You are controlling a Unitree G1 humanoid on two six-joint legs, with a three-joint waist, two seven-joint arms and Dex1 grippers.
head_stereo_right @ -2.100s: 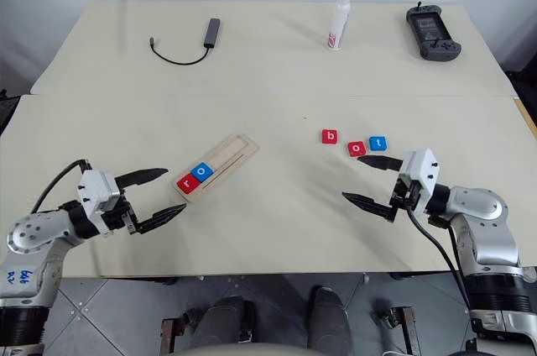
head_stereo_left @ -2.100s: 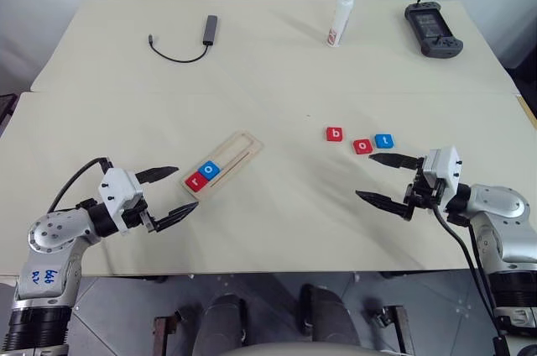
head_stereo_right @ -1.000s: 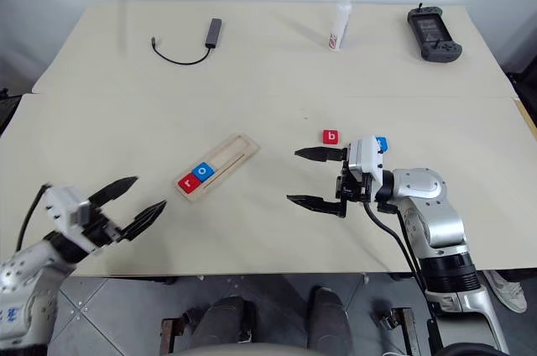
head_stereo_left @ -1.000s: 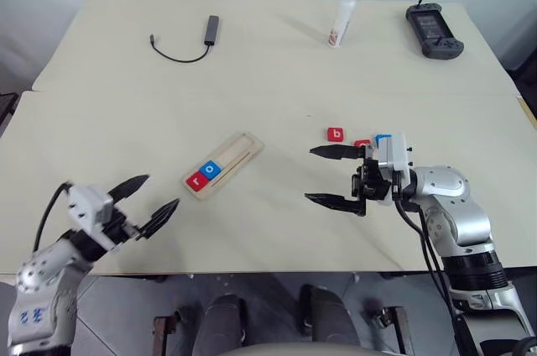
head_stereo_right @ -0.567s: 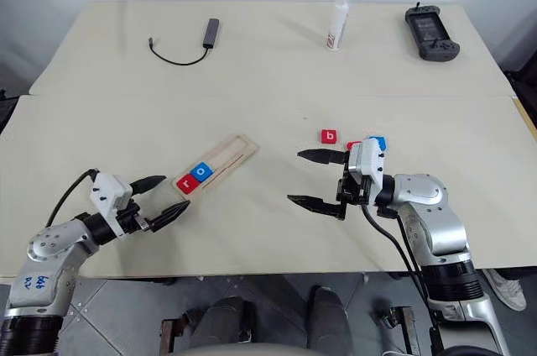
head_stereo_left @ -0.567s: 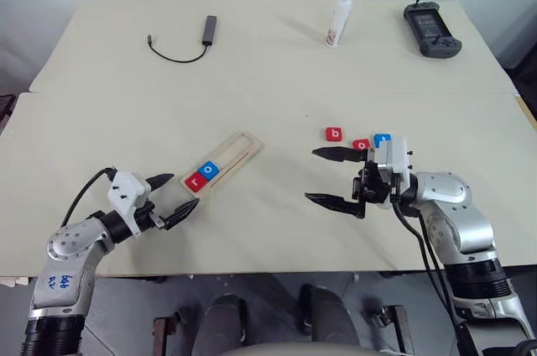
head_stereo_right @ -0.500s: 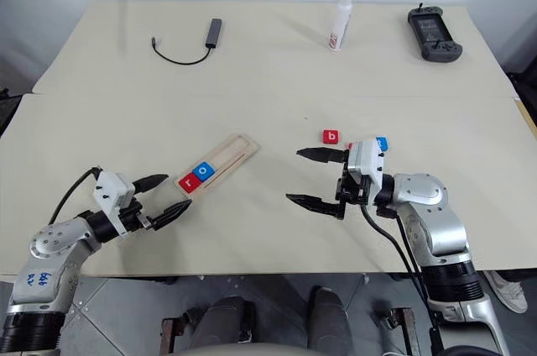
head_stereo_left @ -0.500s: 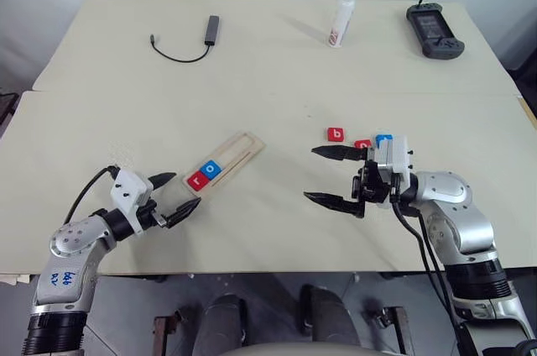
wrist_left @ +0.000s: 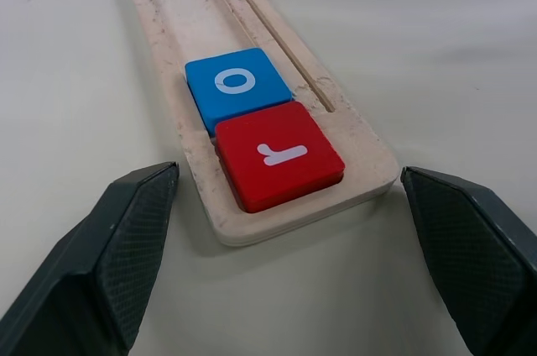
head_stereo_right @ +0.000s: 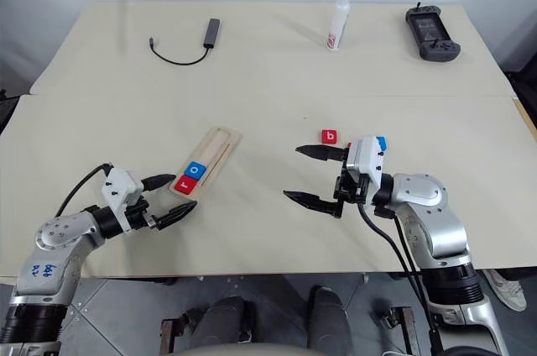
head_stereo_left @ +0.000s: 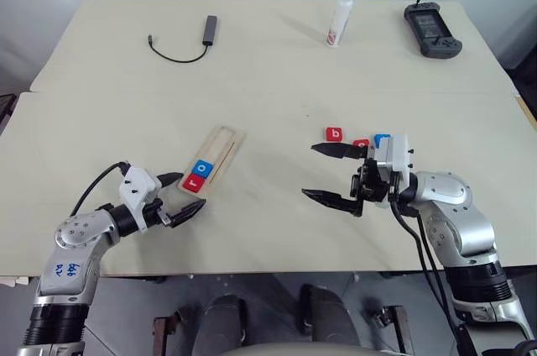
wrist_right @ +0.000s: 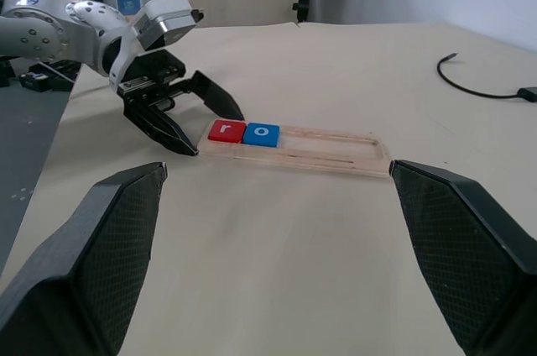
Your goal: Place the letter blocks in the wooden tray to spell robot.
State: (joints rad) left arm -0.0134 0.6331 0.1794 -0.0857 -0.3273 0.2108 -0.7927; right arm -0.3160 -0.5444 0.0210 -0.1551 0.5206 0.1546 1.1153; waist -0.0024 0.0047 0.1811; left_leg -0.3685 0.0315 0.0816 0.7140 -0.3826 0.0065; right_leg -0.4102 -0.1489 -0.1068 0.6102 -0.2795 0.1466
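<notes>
Lying on the counter [head_stereo_left: 277, 79], the wooden tray [head_stereo_left: 212, 160] is seen at an angle, with a red r block [head_stereo_left: 195, 183] at its near end and a blue o block [head_stereo_left: 202, 169] touching it. The left claw [head_stereo_left: 179, 196] is spread wide, a finger on either side of the tray's near end, nothing held. The right claw [head_stereo_left: 329, 173] is held wide and empty, pointing toward the tray. A red b block [head_stereo_left: 334, 133] lies beside it; two more blocks are partly hidden behind it.

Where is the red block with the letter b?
The red b block lies on the table on the robot's right, just beyond the open right gripper, beside the other loose blocks.
</notes>
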